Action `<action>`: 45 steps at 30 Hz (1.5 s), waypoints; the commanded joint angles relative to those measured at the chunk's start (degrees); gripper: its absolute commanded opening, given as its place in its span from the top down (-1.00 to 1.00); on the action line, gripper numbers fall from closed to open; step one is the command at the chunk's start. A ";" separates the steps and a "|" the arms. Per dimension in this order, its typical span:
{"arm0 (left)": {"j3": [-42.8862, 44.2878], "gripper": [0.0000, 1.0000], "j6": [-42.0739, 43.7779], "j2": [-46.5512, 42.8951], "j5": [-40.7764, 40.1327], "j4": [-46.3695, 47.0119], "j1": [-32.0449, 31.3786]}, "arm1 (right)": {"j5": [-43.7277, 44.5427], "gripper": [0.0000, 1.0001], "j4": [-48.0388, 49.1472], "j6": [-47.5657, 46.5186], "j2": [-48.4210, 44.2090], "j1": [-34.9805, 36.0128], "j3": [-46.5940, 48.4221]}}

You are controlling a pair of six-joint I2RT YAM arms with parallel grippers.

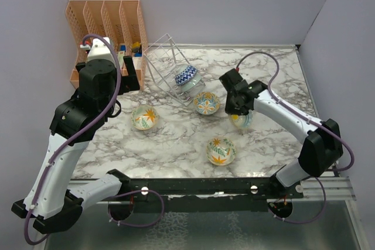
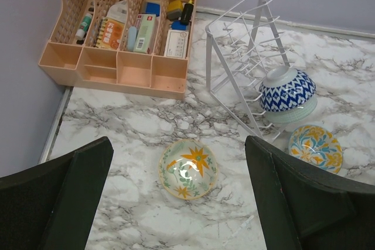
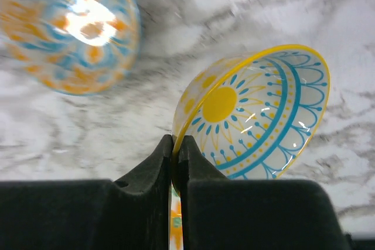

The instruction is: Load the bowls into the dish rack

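- Sun bowl (image 3: 252,115) is hanging tilted on edge toward the right side of the worktop (image 1: 275,74), its rim pinched tight in the right gripper (image 3: 176,141).
- Rack (image 1: 167,62) is standing by the far edge, left of centre. It is lying far-left of the held bowl, with the flower bowl (image 1: 207,103) sitting between them.
- Left gripper (image 2: 177,140) is hovering spread wide and empty over a leaf bowl (image 2: 187,169), nearer the rack than the right arm.
- Six bowls are showing: blue bowl (image 1: 186,75) and teal bowl (image 1: 193,88) are resting in the rack, three are sitting upright on the worktop, and one is being held. There is one rack.
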 commanded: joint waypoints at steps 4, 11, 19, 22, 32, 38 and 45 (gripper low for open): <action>1.66 -0.98 2.19 -0.91 -0.67 1.28 -0.28 | -3.82 0.99 12.94 -2.62 -3.44 -1.10 16.42; 4.21 -0.98 3.23 -0.50 -1.05 0.24 -0.36 | -19.59 0.99 47.33 2.55 -2.25 -1.52 15.90; 6.69 -0.98 3.71 0.37 -0.91 -1.37 -0.32 | -27.73 0.99 83.51 17.53 9.85 -1.83 15.42; 7.25 -0.98 3.68 0.76 -0.97 -2.21 -0.35 | -25.96 0.99 92.05 23.43 13.54 -1.83 14.16; 8.10 -0.97 3.66 2.23 -0.28 -3.49 -0.30 | -21.19 0.98 112.34 36.98 25.30 -1.85 10.52; 7.59 -0.97 3.49 2.54 0.19 -3.52 -0.28 | -19.48 0.98 112.82 40.61 27.24 -1.57 8.82; 6.20 -0.97 3.84 2.38 0.44 -2.83 -0.35 | -19.63 0.98 114.58 46.98 29.61 -1.48 4.67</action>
